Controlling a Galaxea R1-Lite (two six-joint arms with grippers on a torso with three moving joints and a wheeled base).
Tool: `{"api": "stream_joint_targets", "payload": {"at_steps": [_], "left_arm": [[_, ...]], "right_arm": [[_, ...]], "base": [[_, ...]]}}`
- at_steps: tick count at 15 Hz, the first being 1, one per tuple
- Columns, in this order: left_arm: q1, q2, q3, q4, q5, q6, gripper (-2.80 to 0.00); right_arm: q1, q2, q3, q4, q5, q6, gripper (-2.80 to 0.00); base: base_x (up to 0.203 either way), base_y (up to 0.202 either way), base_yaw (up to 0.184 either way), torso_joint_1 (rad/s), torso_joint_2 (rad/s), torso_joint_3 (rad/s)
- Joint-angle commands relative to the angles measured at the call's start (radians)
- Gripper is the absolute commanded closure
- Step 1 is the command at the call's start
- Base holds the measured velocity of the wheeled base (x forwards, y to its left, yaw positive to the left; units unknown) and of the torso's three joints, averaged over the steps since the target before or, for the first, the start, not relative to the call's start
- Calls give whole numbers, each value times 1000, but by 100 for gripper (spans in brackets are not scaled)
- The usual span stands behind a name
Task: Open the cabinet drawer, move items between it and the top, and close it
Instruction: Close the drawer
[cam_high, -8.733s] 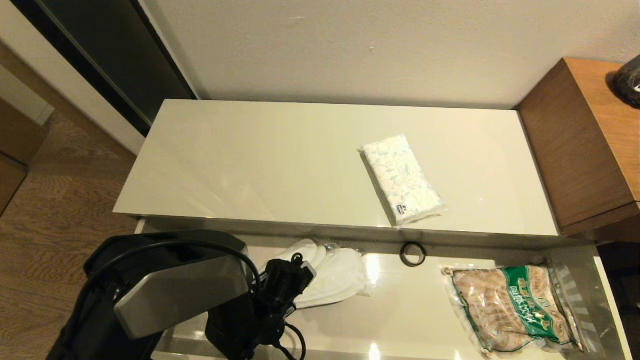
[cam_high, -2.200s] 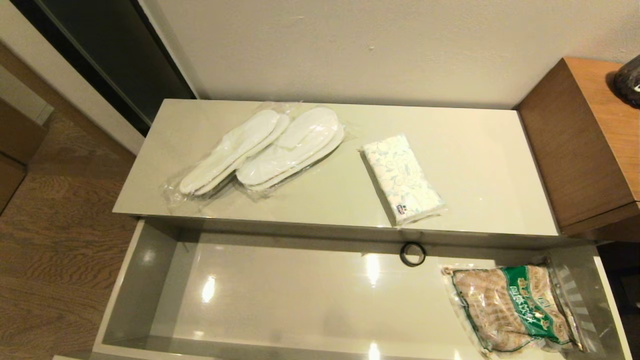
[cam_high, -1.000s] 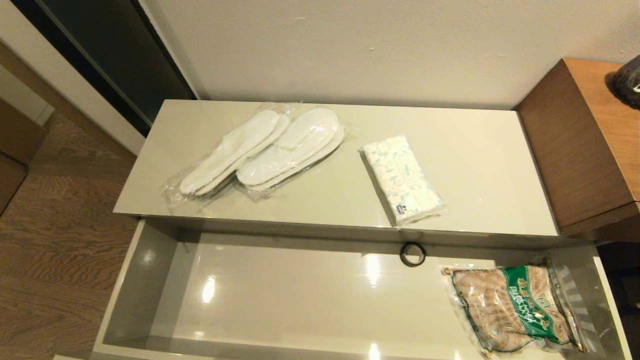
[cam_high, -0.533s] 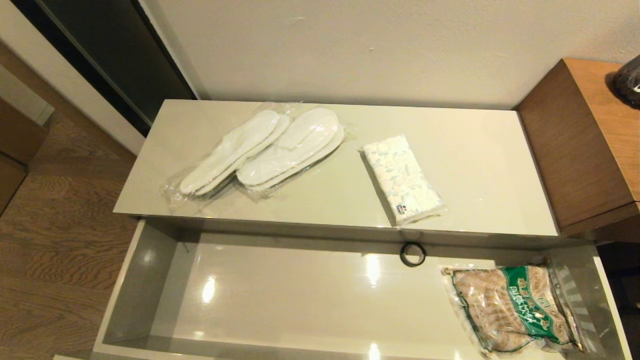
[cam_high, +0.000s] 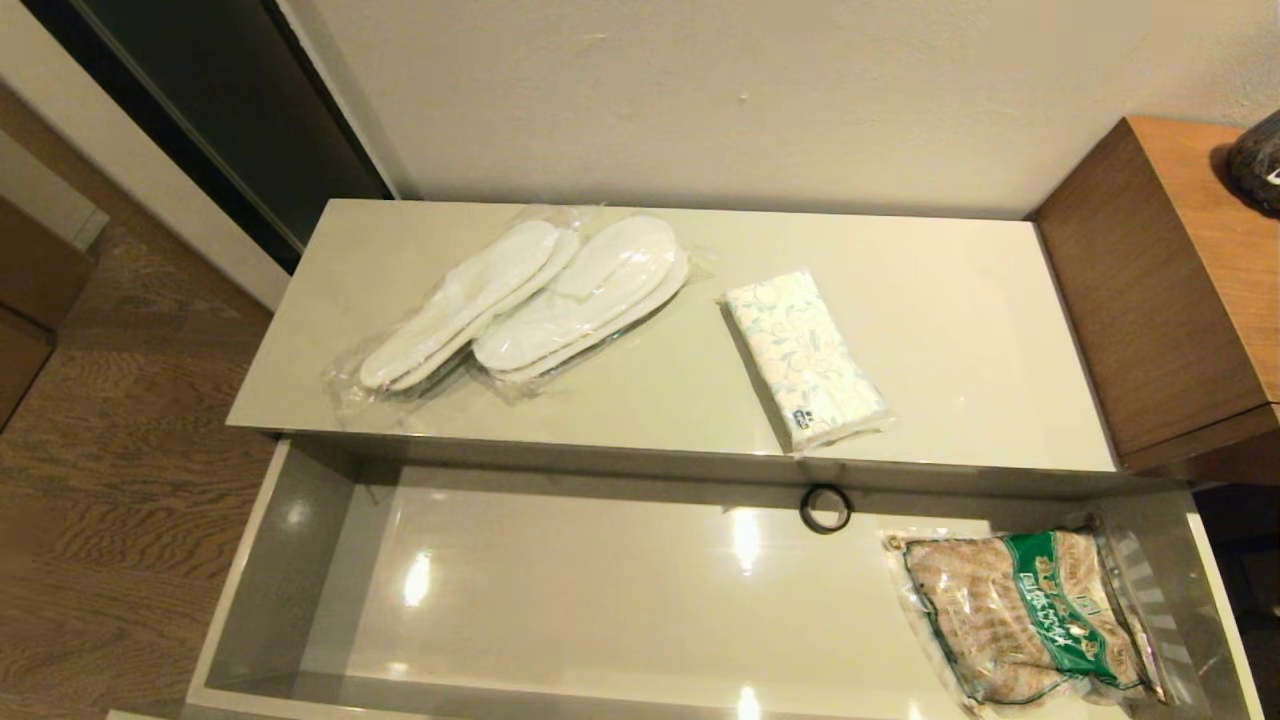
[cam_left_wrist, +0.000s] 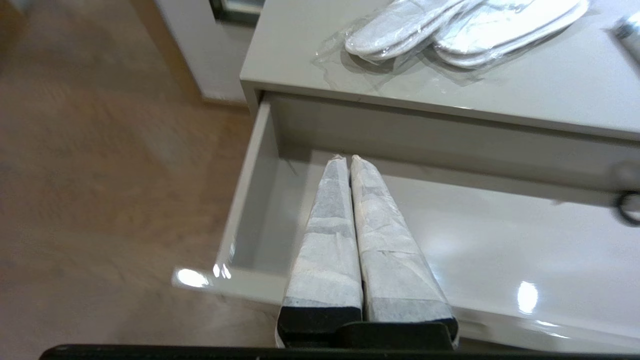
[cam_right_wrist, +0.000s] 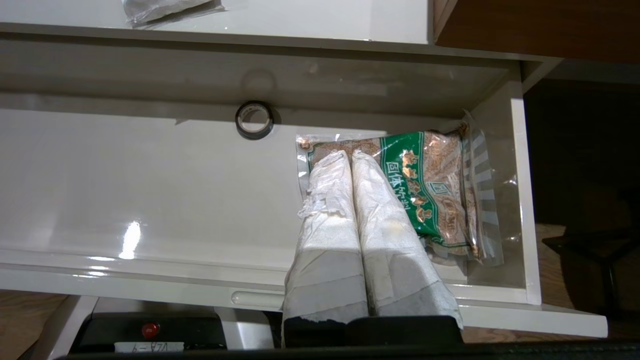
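Observation:
The cabinet drawer (cam_high: 300, 560) stands pulled out below the cream top (cam_high: 960, 300). On that top lie the wrapped white slippers (cam_high: 530, 295) at the left and the leaf-print tissue pack (cam_high: 805, 360) towards the right. Neither arm shows in the head view. My left gripper (cam_left_wrist: 348, 158) is shut and empty, held above the drawer's left end (cam_left_wrist: 250, 200), with the slippers (cam_left_wrist: 465, 25) beyond it. My right gripper (cam_right_wrist: 348, 154) is shut and empty too, above the drawer's right end near the front edge with its slot pull (cam_right_wrist: 255, 299).
Inside the drawer lie a green-labelled snack bag (cam_high: 1025, 615) at the right and a small black ring (cam_high: 825, 508) by the back wall. A taller brown wooden cabinet (cam_high: 1170, 290) adjoins on the right. Wood floor (cam_high: 110, 480) lies to the left.
Since the oldest frame the slippers have gone from the drawer to the top's left part, and the left arm has left the head view. Over the last second nothing has moved.

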Motion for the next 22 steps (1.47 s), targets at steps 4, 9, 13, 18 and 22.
{"api": "stream_joint_targets", "payload": {"at_steps": [4,9,13,18,22], "left_arm": [[0,3,87,-25,-24,3,0],[0,3,89,57,-56,-64,0],[0,3,89,56,-56,-64,0],[0,3,89,57,-56,-64,0],[0,1,89,55,-56,-64,0]], "right_arm": [[0,1,2,0,1,0,0],[0,1,2,0,1,0,0],[0,1,2,0,1,0,0],[0,1,3,0,2,-4,0],[0,1,-3,16,4,-32,0]], "base": [[0,0,0,0,0,0],[0,0,0,0,0,0],[0,0,0,0,0,0],[0,0,0,0,0,0],[0,0,0,0,0,0]]}}
